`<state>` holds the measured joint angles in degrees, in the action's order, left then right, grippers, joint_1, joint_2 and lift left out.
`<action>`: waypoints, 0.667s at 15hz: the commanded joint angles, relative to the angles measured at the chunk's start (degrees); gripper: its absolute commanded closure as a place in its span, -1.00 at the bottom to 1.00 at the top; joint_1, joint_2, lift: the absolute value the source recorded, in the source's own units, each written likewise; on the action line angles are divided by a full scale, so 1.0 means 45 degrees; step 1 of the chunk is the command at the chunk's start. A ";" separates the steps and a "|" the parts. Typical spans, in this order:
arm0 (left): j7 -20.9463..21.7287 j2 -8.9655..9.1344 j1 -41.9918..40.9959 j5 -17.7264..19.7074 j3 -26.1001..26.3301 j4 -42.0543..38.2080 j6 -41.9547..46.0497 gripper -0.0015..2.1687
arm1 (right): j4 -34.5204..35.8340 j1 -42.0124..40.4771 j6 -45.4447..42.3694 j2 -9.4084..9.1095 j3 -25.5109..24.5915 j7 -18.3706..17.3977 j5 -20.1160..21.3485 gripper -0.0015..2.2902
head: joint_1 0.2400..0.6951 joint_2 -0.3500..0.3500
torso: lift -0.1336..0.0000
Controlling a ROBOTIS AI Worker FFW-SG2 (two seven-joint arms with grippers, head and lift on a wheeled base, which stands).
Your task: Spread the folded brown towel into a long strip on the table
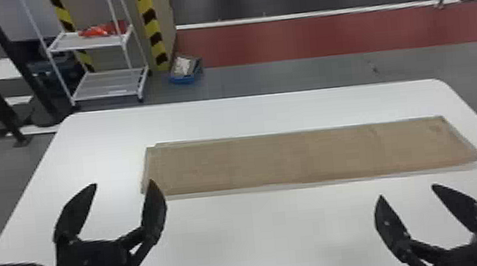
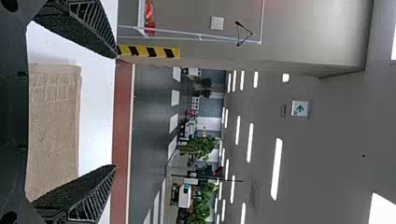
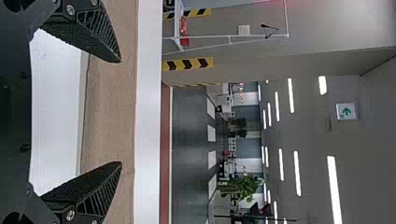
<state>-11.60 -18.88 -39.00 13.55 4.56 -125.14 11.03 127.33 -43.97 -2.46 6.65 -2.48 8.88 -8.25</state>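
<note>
BROWN TOWEL SPREAD AS LONG STRIP, BOTH CLAWS WIDE

Biggest 1st: my white table [image 1: 258,231], rounded far corners, runs out past the bottom of the head view. Next, brown towel [image 1: 293,158], flat, long axis L-R across the table's far half, approx. parallel to the far edge. R end sits nr the table's R edge; L end is well in from the L edge. Pale lower-layer edges peek out along the near side + both ends.

Red floor band [image 1: 324,34] runs beyond the table.

L claw [image 1: 123,182]: on the near side, fingers spread; inner tip overlaps the towel's near L corner in head view, can't tell the ht. R claw [image 1: 407,190]: on my near R, fingers spread too, tips short of the towel's near edge in the same view.

Bkgd: white rack [image 1: 101,78] far L, blue-based box [image 1: 185,80] on floor just beside it, red item [image 1: 97,31] on rack's upper shelf.
</note>
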 commanded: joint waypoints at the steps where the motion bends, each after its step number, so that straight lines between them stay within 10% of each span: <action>1: -0.0156 0.0016 -0.0123 -0.0393 0.0081 -0.0102 -0.0059 -0.96 | 0.0045 -0.0073 -0.0712 0.0045 0.0044 -0.0158 -0.0002 -0.90 | 1.00 0.10 | -0.84; 10: -0.0702 -0.0101 -0.0026 -0.0647 -0.0740 0.0445 -0.0332 -0.96 | 0.0455 -0.0835 -0.2079 0.0065 0.0122 -0.0588 0.0077 -0.90 | 1.00 0.19 | -0.84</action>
<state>-14.58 -19.21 -38.98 10.69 2.07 -123.25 9.41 129.43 -47.69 -11.77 7.17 -1.75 6.23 -7.97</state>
